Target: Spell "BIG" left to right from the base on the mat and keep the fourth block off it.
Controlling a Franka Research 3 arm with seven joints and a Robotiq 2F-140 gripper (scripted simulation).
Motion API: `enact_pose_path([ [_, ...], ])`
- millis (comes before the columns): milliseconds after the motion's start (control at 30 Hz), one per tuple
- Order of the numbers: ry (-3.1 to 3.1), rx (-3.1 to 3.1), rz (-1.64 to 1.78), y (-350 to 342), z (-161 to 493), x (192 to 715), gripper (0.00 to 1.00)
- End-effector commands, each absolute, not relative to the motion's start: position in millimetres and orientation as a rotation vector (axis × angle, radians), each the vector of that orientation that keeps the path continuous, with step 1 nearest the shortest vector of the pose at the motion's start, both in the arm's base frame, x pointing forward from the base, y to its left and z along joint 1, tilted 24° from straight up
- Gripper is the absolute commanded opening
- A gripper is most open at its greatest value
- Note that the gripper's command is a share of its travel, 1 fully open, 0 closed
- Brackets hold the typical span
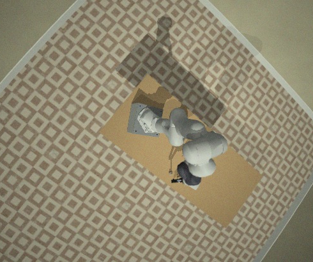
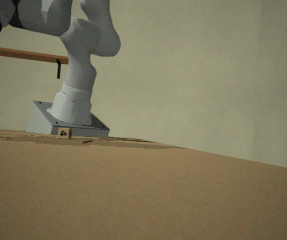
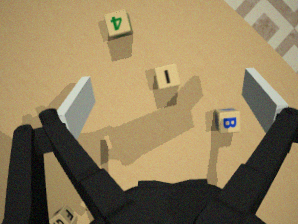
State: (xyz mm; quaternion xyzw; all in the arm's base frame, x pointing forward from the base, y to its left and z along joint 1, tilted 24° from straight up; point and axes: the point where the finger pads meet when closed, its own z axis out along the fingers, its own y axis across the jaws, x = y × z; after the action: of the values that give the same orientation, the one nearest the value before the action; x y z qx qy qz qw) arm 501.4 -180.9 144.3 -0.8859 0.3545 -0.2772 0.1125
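In the wrist view my gripper (image 3: pixel 167 85) is open and empty, and hangs above the tan table (image 3: pixel 53 23). Under it, between the fingers, a block with a black "I" (image 3: pixel 166 76) lies on the table. A block with a blue "B" (image 3: pixel 228 123) lies near the right finger. A block with a green mark like a "4" (image 3: pixel 119 24) lies farther off; the exterior view shows a block with "4" on its side (image 2: pixel 64 133). A block with a dark "G" (image 3: pixel 63 220) peeks out at the lower left, half hidden by the gripper body. I cannot make out the mat.
The arm's grey base (image 1: pixel 139 123) (image 2: pixel 42 123) stands on the table (image 1: pixel 225 198) (image 2: pixel 159 190). The gripper (image 1: pixel 176 181) is close to the table's long edge, beyond which lies patterned floor (image 1: pixel 62 160). A wooden rail (image 2: pixel 27 54) runs behind the arm.
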Motion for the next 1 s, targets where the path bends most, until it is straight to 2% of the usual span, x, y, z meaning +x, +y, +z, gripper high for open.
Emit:
enact_pose_path([
  [0, 1.029, -2.610, -0.813, -181.0, 143.7, 501.3, 1.00],
  [167, 1.029, -2.610, -0.812, -182.6, 146.7, 510.9, 1.00],
  [400, 1.029, -2.610, -0.813, -183.6, 171.5, 577.0, 1.00],
  [967, 1.028, -2.610, -0.813, -183.5, 171.8, 577.5, 1.00],
])
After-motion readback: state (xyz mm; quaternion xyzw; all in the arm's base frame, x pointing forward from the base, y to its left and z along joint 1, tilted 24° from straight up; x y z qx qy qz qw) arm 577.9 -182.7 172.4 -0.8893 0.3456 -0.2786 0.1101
